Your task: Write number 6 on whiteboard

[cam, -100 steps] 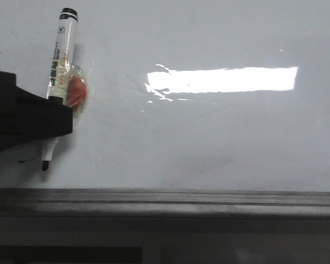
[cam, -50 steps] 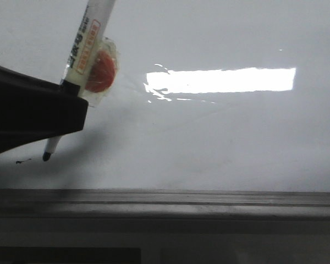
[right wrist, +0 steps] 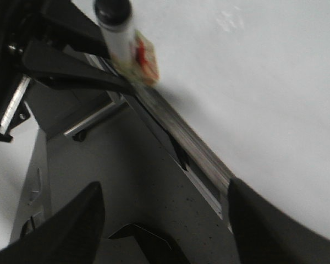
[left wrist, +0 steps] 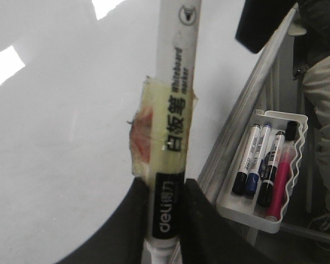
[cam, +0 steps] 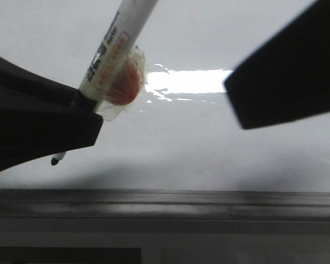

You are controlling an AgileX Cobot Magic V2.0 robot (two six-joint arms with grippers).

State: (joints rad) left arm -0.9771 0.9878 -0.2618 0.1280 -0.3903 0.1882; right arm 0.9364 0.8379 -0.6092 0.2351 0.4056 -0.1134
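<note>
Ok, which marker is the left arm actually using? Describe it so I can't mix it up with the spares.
Start at the whiteboard and find the left gripper in front of it. The marker clamped there is white-barrelled, tilted, black tip down. Unlike the spare markers in the white tray beside the board, it has an orange-red piece taped to its side.

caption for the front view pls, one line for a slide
Left gripper holds a tilted marker at a blank whiteboard; right gripper is nearby.

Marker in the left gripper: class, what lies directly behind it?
Behind the marker is the glossy whiteboard, with no number 6 visible. An orange taped patch clings beside it. The left gripper jaws hide the lower barrel.
</note>
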